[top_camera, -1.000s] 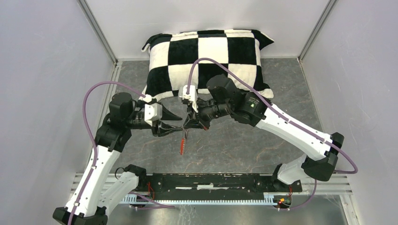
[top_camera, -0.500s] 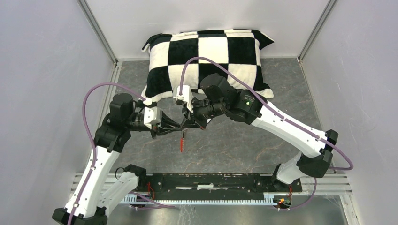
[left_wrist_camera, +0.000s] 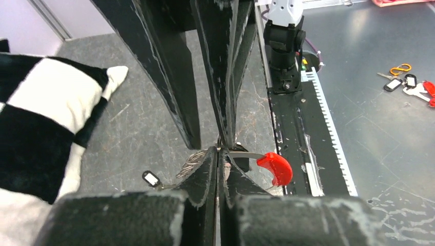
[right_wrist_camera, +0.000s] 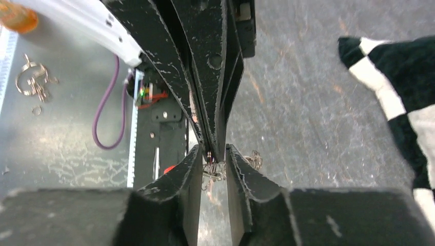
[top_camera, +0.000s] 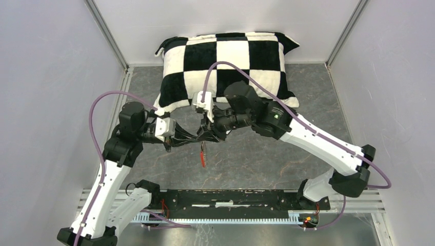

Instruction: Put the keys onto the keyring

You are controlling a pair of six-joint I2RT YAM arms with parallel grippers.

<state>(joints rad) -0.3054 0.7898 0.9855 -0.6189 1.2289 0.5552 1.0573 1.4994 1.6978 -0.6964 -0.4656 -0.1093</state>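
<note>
Change: the left gripper (left_wrist_camera: 219, 154) has been snapped shut from half open, while the right gripper (right_wrist_camera: 212, 160) has been eased off a full pinch to a slim gap
Left gripper: pressed tip to tip on the thin wire of the ring (left_wrist_camera: 194, 161)
Right gripper: jaws narrowly parted, nothing seen clamped; the left fingertips and a tangle of wire are framed in its gap
Ring: held off the table at the left fingertips, coil bunched just to one side of them, red sleeve (left_wrist_camera: 274, 168) dangling out on the other
Key (left_wrist_camera: 150, 178): one small dark-headed piece is seen just beyond the coil, seemingly hung from it; whether it is threaded cannot be told, and a second key is not made out
Meaning: a hand-over is judged under way, the ring passed to the left so the right can be freed for a key
Risk: the wire is gripped at the very tips, so a slip is to be watched for as the right is drawn clear
</note>
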